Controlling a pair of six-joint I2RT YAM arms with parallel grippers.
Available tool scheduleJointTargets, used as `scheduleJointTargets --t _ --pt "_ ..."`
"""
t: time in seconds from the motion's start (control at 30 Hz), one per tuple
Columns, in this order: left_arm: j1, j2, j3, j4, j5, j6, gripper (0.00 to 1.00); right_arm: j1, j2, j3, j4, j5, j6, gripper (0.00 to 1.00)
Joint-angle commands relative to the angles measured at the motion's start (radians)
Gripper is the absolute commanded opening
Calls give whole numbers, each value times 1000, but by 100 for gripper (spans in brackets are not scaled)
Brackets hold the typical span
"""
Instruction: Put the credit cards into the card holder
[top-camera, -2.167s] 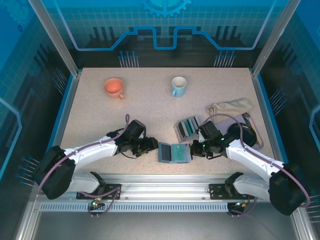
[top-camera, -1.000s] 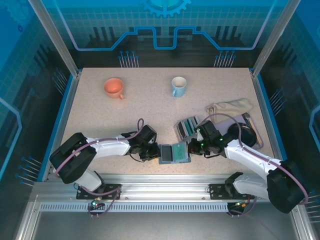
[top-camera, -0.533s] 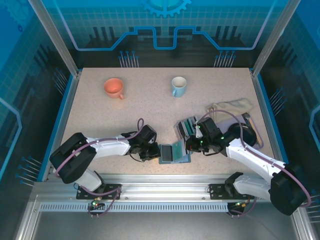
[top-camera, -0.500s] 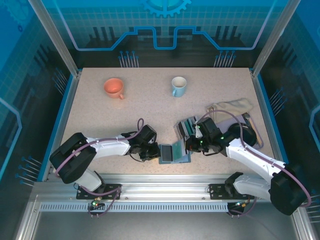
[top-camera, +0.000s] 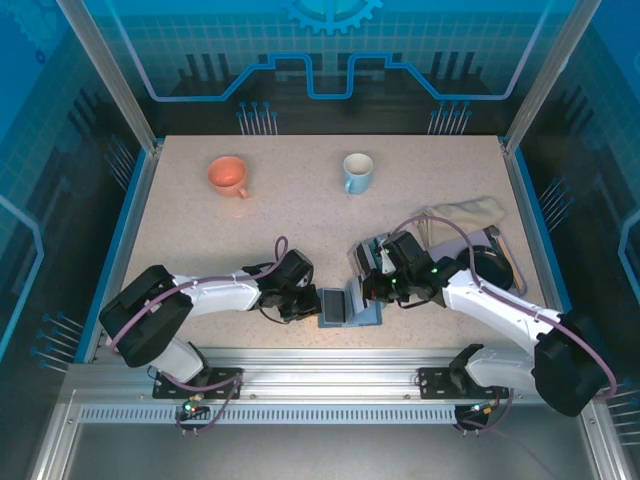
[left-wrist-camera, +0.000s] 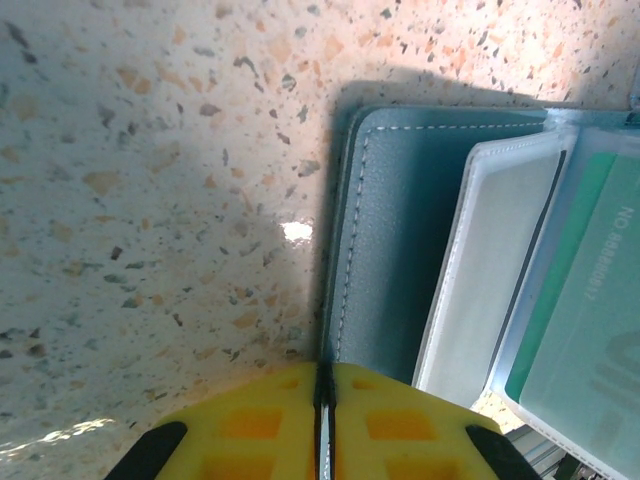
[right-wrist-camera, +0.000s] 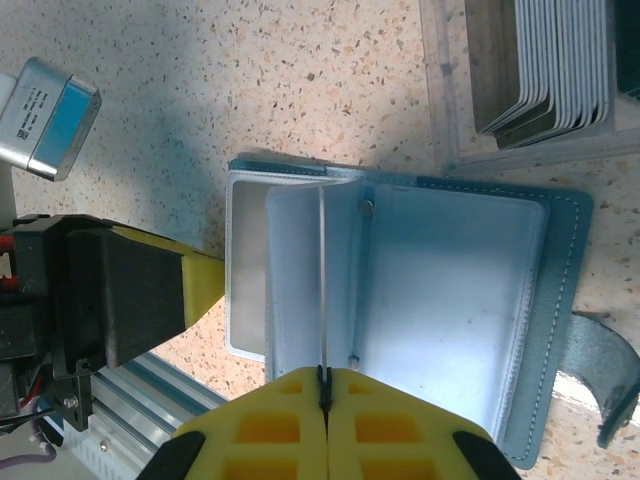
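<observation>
left gripper (left-wrist-camera: 322, 400): yellow fingers were closed flat on the near-left edge of the card holder (right-wrist-camera: 450, 270), pinning its cover to the table (top-camera: 300, 220).
card holder: lay open at the near middle of the table, between the two grippers, clear sleeves fanned up.
right gripper (right-wrist-camera: 322, 385): fingers were pinched shut on the edge of one clear sleeve (right-wrist-camera: 300, 280), lifting it like a page.
step in hand: judged as opening a pocket so a card could go in.
doing it well: left side should hold the cover down firmly; right side should peel the sleeve gently and not tug, since thin plastic could slip or drag the whole holder.
risk: the holder could flip shut if either grip let go.
green card (left-wrist-camera: 575, 300): already sat in a sleeve on the holder's right.
credit cards (right-wrist-camera: 560, 70): stood in the grey rack (right-wrist-camera: 450, 120), just beyond the holder, right of centre.
cloth (top-camera: 462, 212): farther right, behind the right arm.
orange cup (top-camera: 228, 175): far left.
blue mug (top-camera: 357, 172): far centre.
writing: the green card read "NO" plus faint digits, too dim to be sure. No brand was readable.
</observation>
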Motion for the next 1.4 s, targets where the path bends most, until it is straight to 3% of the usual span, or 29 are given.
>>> scheduleJointTargets --t 0.0,0.3,0.53,0.73,0.9,1.1,1.37 --pt "-9 -3 26 11 -10 -5 11 18 8 28 -33 14 -20 5" --pt "-10 -4 27 12 -11 -4 12 19 42 22 28 -59 -9 6" --pt "-10 -10 30 5 -12 -3 12 22 65 35 9 -41 -13 5" --pt "-9 -21 28 -11 -25 -1 12 20 25 67 -147 136 -14 5" --pt "-9 -36 22 -37 -46 9 12 6 -103 54 -225 283 -13 6" --pt "-9 -33 28 -42 -48 19 12 -19 -146 -17 -75 108 -1 6" --pt "-10 -12 33 -31 -41 20 12 -13 -41 -112 152 -26 61 5"
